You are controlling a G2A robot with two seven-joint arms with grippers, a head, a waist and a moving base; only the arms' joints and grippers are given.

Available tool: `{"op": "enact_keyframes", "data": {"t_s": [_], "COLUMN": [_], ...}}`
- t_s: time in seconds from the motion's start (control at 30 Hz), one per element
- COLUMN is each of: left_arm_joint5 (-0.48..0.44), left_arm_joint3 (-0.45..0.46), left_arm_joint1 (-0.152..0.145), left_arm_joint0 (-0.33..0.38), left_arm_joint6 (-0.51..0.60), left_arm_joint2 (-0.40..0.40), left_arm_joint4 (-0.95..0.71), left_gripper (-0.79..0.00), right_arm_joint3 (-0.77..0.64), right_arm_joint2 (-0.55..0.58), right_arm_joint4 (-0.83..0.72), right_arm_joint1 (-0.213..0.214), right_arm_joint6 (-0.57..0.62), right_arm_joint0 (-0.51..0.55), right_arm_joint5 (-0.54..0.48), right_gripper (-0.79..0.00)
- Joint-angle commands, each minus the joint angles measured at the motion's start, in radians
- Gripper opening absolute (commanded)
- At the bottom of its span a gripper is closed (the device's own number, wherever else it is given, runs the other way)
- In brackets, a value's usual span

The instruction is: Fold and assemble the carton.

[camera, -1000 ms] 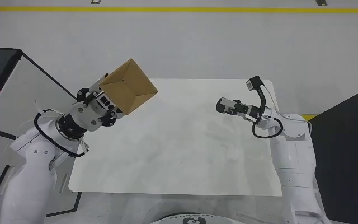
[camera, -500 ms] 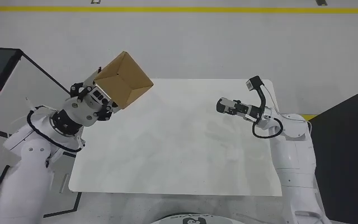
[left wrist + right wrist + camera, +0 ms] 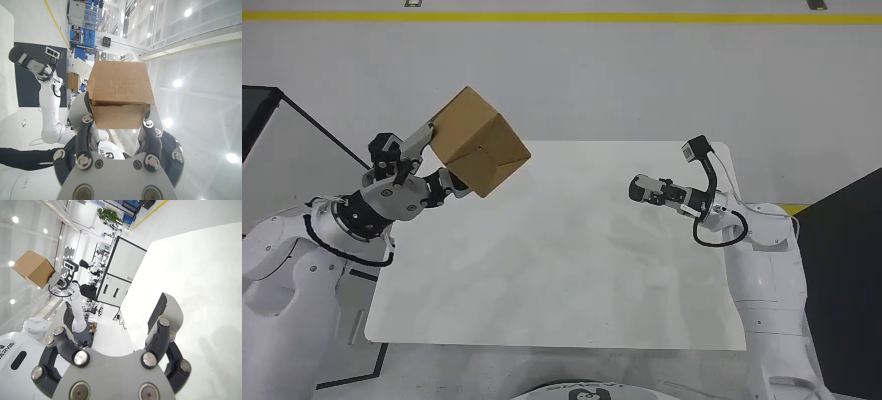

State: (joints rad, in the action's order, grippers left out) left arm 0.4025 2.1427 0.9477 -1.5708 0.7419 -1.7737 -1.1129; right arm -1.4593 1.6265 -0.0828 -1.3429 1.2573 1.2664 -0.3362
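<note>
Above the far left corner of the white table [image 3: 572, 260], the carton [image 3: 480, 140] hangs in the air, tilted, partly past the table's far edge; the left gripper [image 3: 118, 113] pinches it, one finger pressed on each side of its near end; the breadth of the tabletop lies between it and the right gripper [image 3: 115, 306], which sits over the far right part of the table with its fingers spread apart. Plain brown cardboard, the carton looks boxed up, its visible faces closed; the left wrist view shows a rough-edged seam with a narrow gap where two panels meet, and a faint crease across the upper face. Beside the table's left edge stands a black-framed cabinet [image 3: 262, 110], near the left arm; a dark mat [image 3: 852, 250] lies off the right side; a yellow floor line [image 3: 562, 17] runs beyond the far edge.
</note>
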Motion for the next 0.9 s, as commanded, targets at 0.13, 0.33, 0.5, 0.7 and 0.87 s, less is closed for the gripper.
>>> {"op": "enact_keyframes", "data": {"t_s": [0.13,0.33,0.5,0.7,0.87], "left_arm_joint5": [-0.104,-0.256,-0.288,-0.285,-0.441], "left_arm_joint3": [0.023,-0.013,-0.037,-0.040,-0.023], "left_arm_joint1": [0.001,-0.005,-0.007,-0.006,-0.008], "left_arm_joint0": [0.018,0.047,0.050,0.047,0.076], "left_arm_joint6": [0.046,0.159,0.191,0.177,0.202], "left_arm_joint2": [0.009,0.007,0.014,0.017,0.009], "left_arm_joint4": [0.089,0.294,0.335,0.333,0.499], "left_gripper": [-0.785,-0.785,-0.785,-0.785,-0.785], "right_arm_joint3": [0.000,0.000,0.000,0.000,0.000], "right_arm_joint2": [0.000,0.000,0.000,0.000,0.000], "right_arm_joint4": [0.000,0.000,0.000,0.000,0.000], "right_arm_joint1": [0.000,0.000,0.000,0.000,0.000], "right_arm_joint6": [0.000,0.000,0.000,0.000,0.000], "right_arm_joint0": [0.000,0.000,0.000,0.000,0.000], "right_arm_joint5": [0.000,0.000,0.000,0.000,0.000], "right_gripper": [0.000,0.000,0.000,0.000,0.000]}}
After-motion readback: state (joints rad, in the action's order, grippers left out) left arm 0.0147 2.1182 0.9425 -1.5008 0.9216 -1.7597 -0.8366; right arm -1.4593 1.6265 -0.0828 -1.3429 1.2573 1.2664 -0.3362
